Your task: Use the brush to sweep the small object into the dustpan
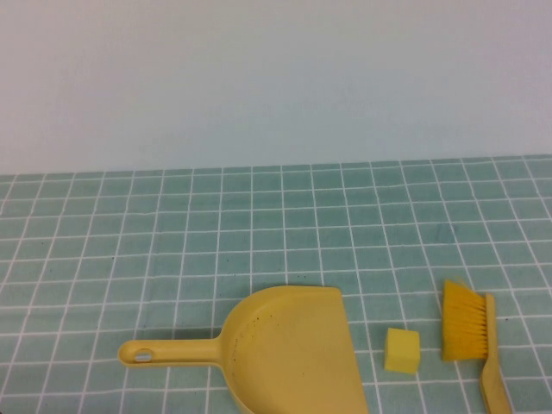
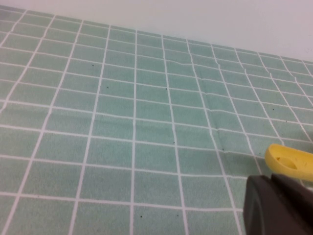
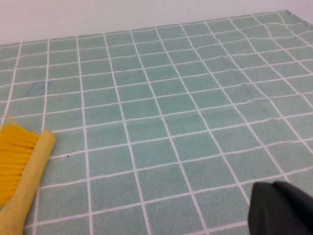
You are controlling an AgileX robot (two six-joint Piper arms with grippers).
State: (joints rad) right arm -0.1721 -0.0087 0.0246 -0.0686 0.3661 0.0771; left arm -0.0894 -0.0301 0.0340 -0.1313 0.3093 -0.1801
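Yellow dustpan [image 1: 293, 349] lies flat on green checked tablecloth [image 1: 172, 233], handle pointing to robot's left, open mouth facing right. Small pale yellow cube [image 1: 402, 351] sits just beside the mouth, between dustpan and brush [image 1: 470, 332], touching neither. Brush lies flat, bristles toward cube. Left gripper [image 2: 281, 205] is near the dustpan handle tip, fingers together, holding nothing. Right gripper [image 3: 283, 208] is near the brush, fingers together, empty.
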